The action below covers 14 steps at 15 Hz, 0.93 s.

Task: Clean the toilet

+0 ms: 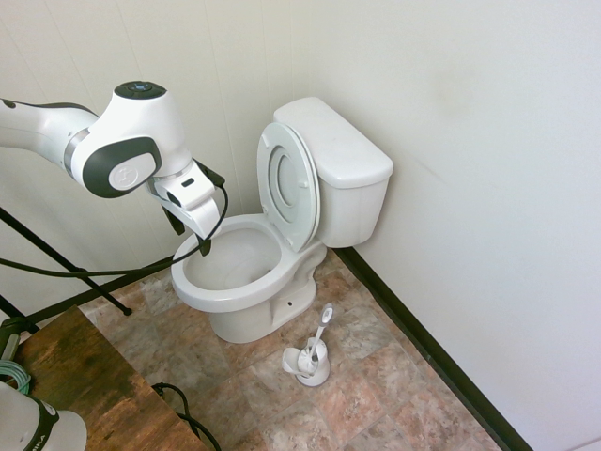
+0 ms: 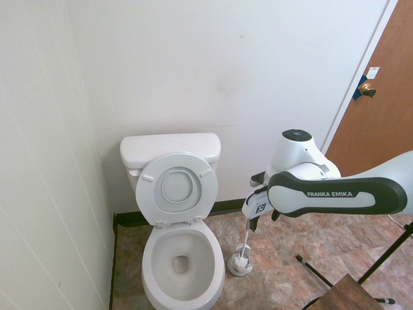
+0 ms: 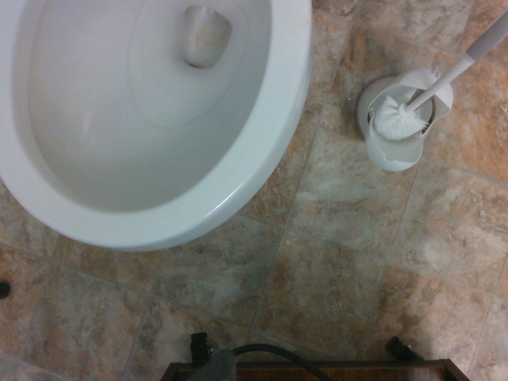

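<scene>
Toilet [image 1: 282, 244] sits against the wall, seat and lid flipped up. The gripper [image 1: 191, 237] hangs over the floor beside the bowl, jaws apart, nothing in them. Toilet brush [image 1: 317, 340] stands in its holder [image 1: 308, 364] on the floor beside it.

One toilet [image 1: 272, 254], with one tank [image 1: 343, 164], one bowl [image 3: 159, 119], one raised seat and lid [image 2: 175, 189]. One brush [image 3: 413, 103] in one holder [image 1: 308, 362] on the tiled floor [image 3: 333, 262]. One door [image 2: 381, 110], one doorknob [image 2: 366, 89], one wooden table [image 1: 84, 385].
</scene>
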Available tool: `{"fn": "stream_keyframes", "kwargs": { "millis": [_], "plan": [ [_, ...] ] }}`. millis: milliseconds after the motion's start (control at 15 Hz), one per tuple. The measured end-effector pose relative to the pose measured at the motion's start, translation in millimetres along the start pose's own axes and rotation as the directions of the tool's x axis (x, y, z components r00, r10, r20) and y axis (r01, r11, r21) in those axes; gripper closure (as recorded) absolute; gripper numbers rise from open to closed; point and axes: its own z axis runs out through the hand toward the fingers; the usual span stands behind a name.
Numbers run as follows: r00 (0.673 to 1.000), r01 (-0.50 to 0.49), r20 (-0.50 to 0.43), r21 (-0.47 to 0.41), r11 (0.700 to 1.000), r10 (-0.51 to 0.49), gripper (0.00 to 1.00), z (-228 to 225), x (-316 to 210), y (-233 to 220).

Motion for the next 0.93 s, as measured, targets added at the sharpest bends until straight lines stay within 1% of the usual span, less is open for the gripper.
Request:
{"fn": "stream_keyframes", "kwargs": {
  "millis": [133,267,400,600,733,933],
  "plan": [
    [1.0,-0.003,0.002,-0.001,1.0,0.003,0.0,2.3,1.3,0.4],
    [1.0,-0.014,0.008,-0.01,1.0,0.014,0.0,14.4,6.8,-2.2],
    [0.999,-0.037,0.02,-0.018,0.999,0.038,0.0,30.7,23.5,-8.0],
    [0.991,-0.13,0.025,-0.023,0.991,0.131,0.0,51.6,68.1,-19.9],
    [0.98,-0.195,0.037,-0.042,0.98,0.197,0.0,82.7,103.2,-22.6],
    [0.955,-0.291,0.048,-0.063,0.955,0.294,0.0,134.7,152.0,-23.3]
  ]
}}
